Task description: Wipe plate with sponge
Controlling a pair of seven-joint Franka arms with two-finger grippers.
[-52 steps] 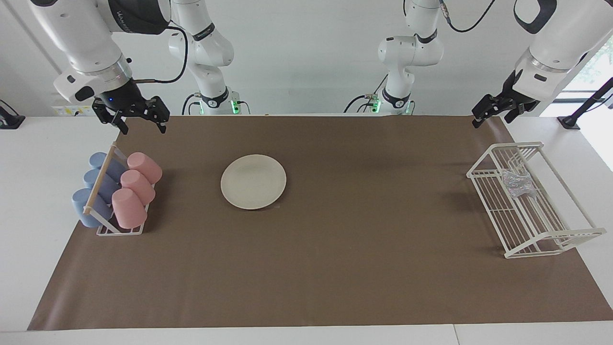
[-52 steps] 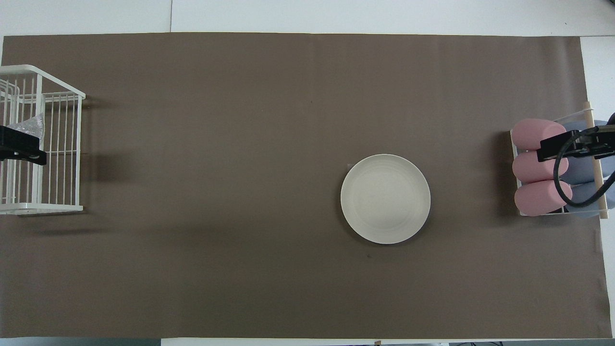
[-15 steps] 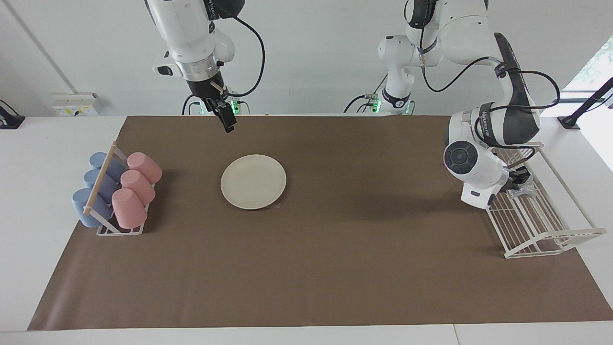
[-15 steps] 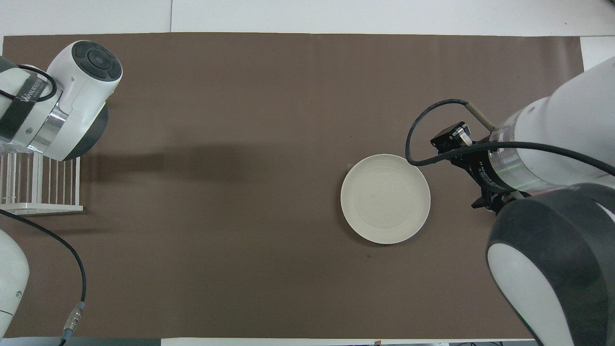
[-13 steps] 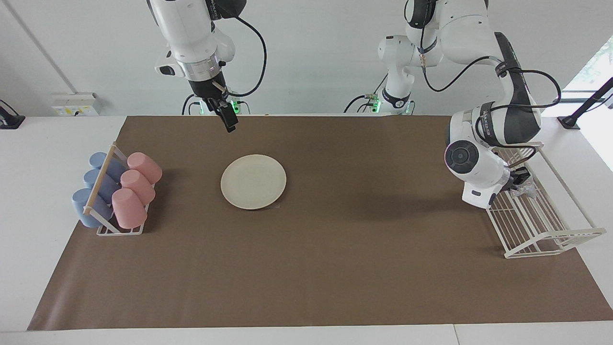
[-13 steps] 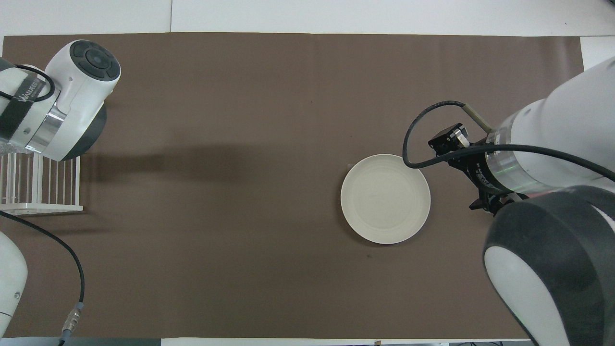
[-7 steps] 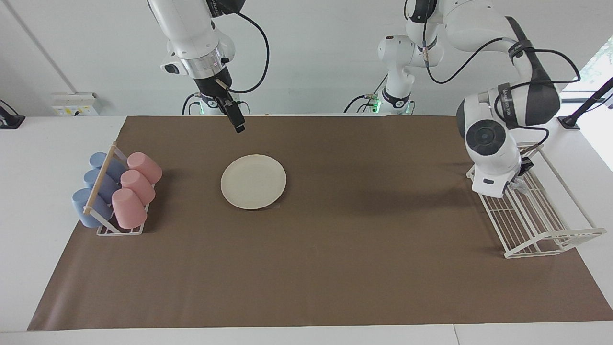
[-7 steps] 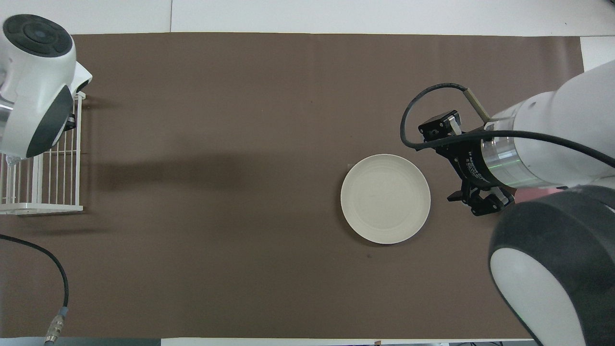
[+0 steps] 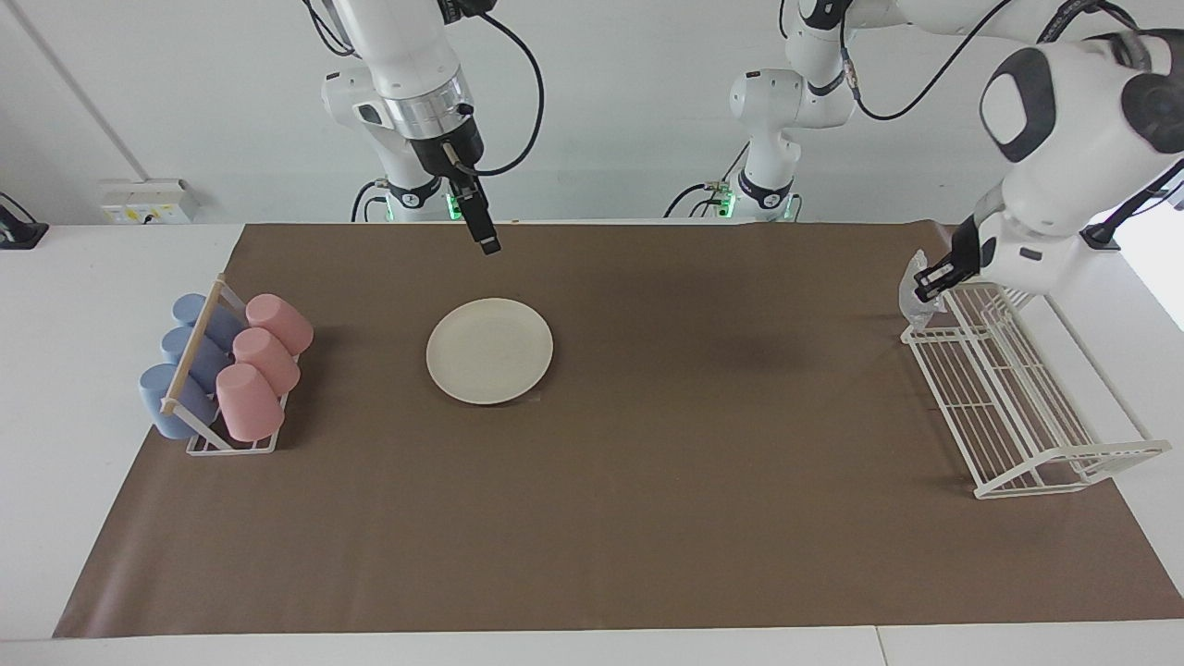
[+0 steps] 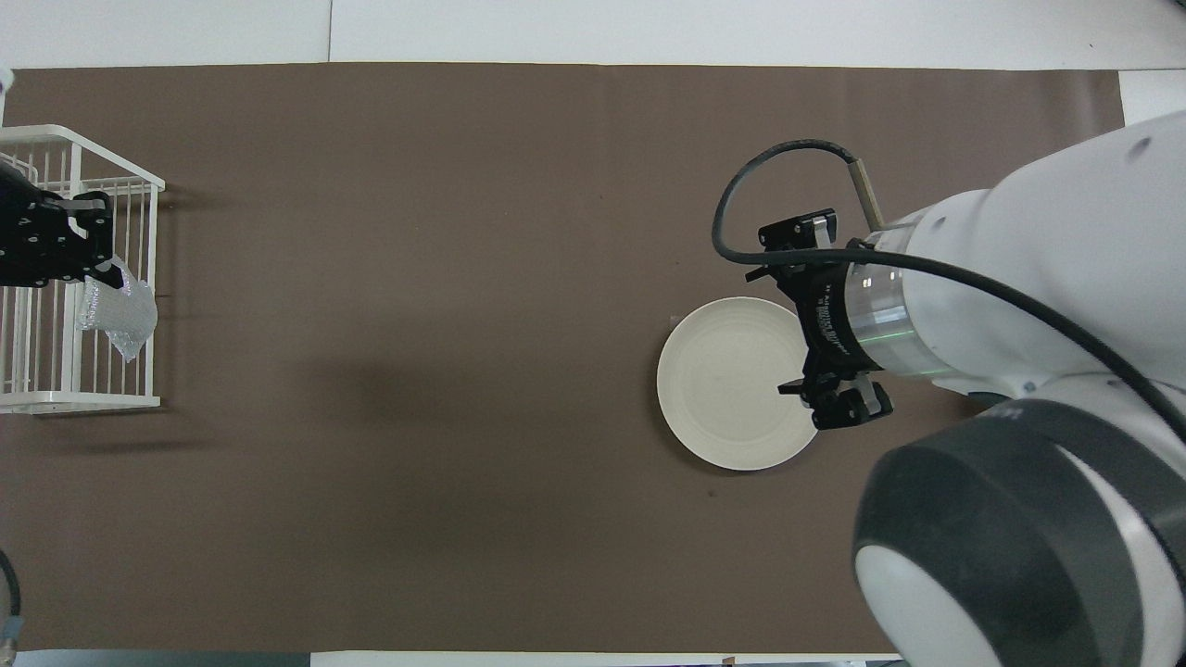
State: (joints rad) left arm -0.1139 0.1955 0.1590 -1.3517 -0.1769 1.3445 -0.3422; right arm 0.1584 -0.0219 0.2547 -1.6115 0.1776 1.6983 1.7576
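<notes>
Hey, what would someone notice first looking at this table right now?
Probably the left gripper, shut on the glittery sponge and holding it up over the edge of the white wire rack. Next, the cream plate lying alone on the brown mat, with the open right gripper raised above the mat near it.

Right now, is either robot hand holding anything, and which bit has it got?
Yes. The left gripper pinches the silvery sponge by its top edge, so it dangles above the end of the white wire rack. The right gripper holds nothing.
</notes>
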